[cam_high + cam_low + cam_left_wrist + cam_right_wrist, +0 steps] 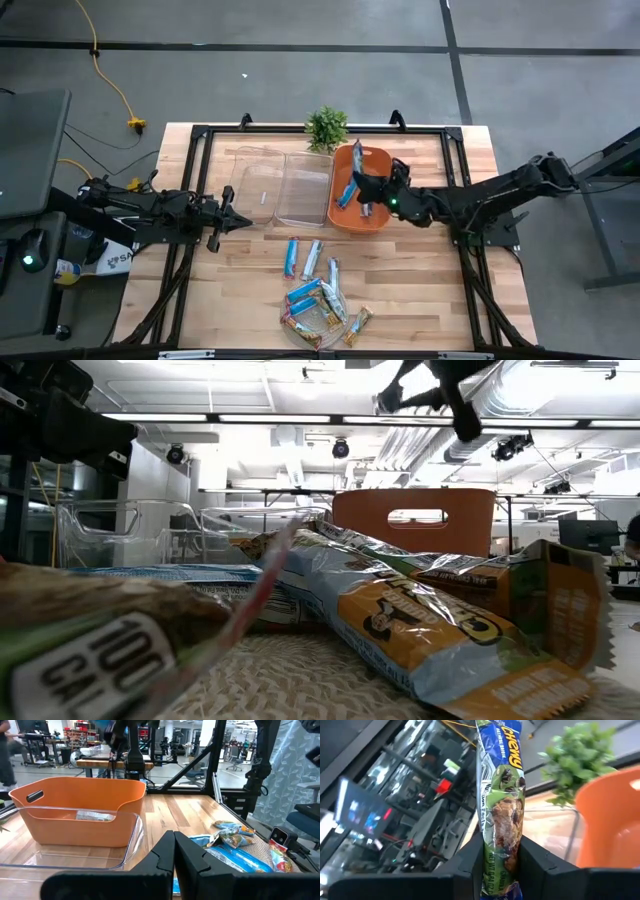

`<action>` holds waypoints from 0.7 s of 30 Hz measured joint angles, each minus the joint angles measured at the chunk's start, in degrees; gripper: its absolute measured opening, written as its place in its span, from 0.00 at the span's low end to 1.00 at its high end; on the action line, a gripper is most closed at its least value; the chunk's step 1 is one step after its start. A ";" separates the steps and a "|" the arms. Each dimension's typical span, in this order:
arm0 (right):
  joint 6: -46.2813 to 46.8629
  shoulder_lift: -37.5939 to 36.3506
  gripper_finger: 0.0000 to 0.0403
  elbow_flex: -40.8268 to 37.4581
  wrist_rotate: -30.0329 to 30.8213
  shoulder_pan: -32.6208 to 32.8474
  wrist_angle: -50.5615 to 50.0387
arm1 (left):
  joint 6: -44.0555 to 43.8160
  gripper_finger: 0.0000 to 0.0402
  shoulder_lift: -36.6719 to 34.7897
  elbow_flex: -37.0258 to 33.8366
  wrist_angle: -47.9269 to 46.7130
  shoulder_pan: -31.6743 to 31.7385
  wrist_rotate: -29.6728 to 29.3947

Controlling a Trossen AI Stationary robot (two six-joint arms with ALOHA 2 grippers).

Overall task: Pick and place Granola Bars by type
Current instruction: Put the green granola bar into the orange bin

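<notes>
You have one green-and-blue chewy granola bar (501,815) held upright above the orange bin (372,222). One blue bar (347,187) and one silvery bar lie inside it. Two bars (301,257) lie mid-table; the rest sit heaped (322,310) at the front edge.

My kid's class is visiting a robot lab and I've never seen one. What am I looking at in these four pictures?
Two robot arms work at a wooden table. One picture looks down from above, one sits at table height among the wrappers, and one rides on each wrist. The right gripper hangs over an orange bin and pinches a granola bar upright between its fingers. The left gripper waits shut beside two clear bins. More granola bars lie loose on the near side of the table, some on a woven mat. A small plant stands behind the bins.
</notes>
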 joint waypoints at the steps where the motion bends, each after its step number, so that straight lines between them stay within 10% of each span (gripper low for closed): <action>1: 1.56 0.00 0.20 -0.88 -0.37 -0.38 -0.02 | 0.00 0.00 0.00 -0.02 0.00 -0.02 -0.02; 21: 7.02 0.02 0.17 -10.76 -11.75 -4.60 4.31 | 0.00 0.00 0.00 0.00 0.01 -0.01 -0.02</action>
